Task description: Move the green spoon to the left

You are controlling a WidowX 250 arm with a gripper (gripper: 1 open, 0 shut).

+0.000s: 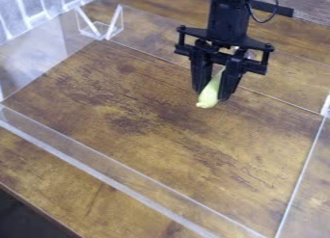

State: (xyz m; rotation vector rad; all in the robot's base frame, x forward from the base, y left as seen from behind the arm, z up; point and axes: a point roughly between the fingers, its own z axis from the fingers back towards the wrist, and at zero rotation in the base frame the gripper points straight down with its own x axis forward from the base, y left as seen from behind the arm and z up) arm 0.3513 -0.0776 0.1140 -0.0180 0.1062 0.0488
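A black gripper (217, 86) is pinching the green spoon (207, 93) by its thick handle; it is looking light, stiff, likely slippery plastic, hanging above the wooden table (116, 97).

table (116, 107): worn matt wood | green spoon (206, 93): smooth plastic | tool (218, 92): matt black
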